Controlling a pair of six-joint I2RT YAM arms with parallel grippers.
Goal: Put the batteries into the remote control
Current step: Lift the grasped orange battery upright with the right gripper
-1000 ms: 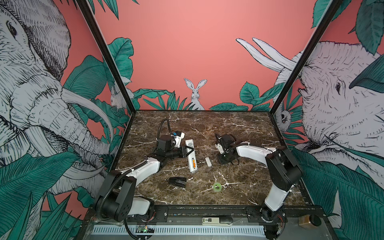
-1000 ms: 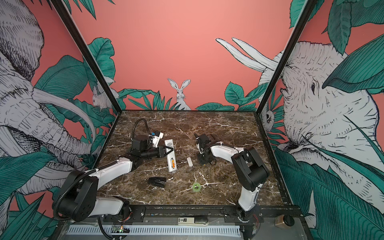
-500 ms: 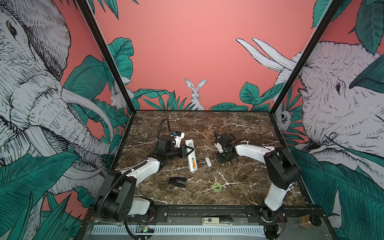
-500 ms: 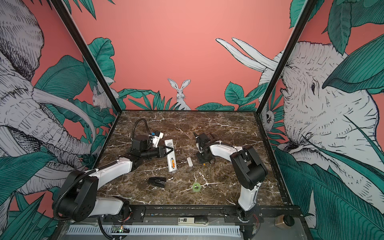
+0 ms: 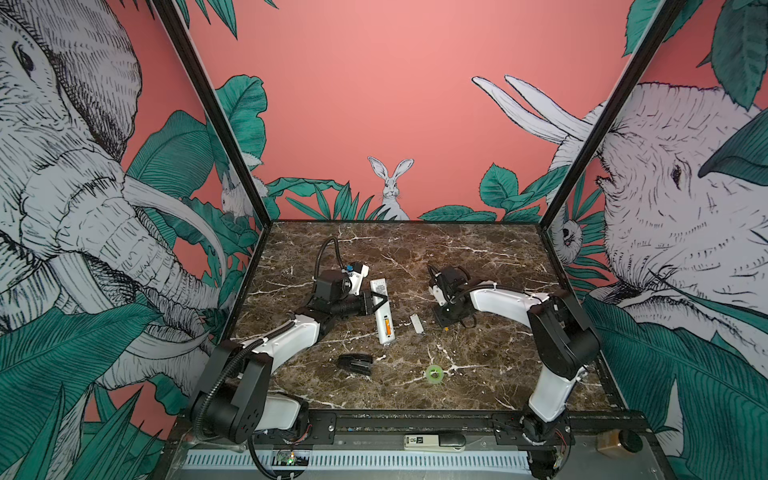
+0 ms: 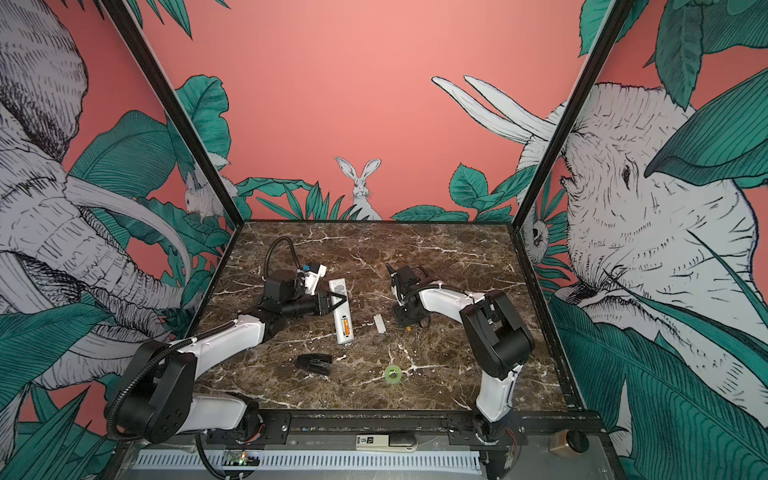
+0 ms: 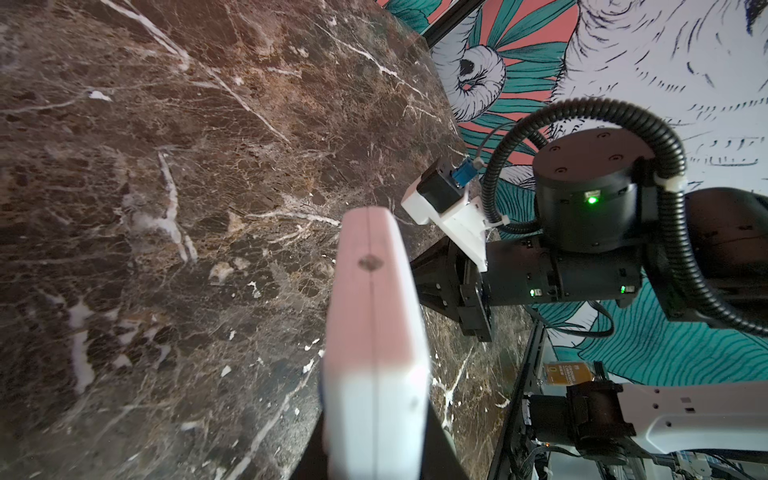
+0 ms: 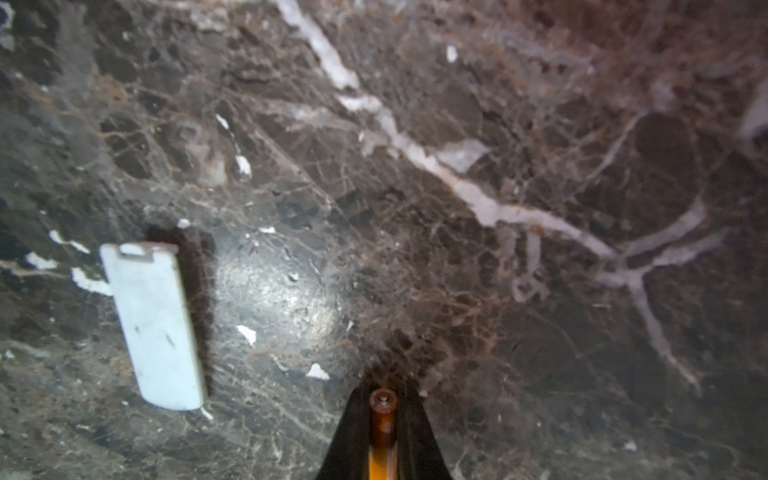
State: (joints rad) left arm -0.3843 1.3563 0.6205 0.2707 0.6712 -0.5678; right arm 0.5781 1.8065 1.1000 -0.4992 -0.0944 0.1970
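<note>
Right tool (image 8: 382, 399) clamped shut on battery (image 8: 382, 419) between its tips; left tool (image 5: 376, 303) clamped on remote control (image 5: 383, 316).

Remote (image 5: 381, 309) left of table (image 5: 478, 257) centre, battery (image 5: 387, 325) in it; cover (image 5: 416, 323) just right; stapler (image 5: 355, 363), tape ring (image 5: 434, 373) nearer front edge.

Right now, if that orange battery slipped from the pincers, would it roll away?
Probably: the battery is a smooth thin cylinder, and the marble table looks flat and glossy. It looks stiff, so the right gripper shouldn't bend it, though round sides might slip.
</note>
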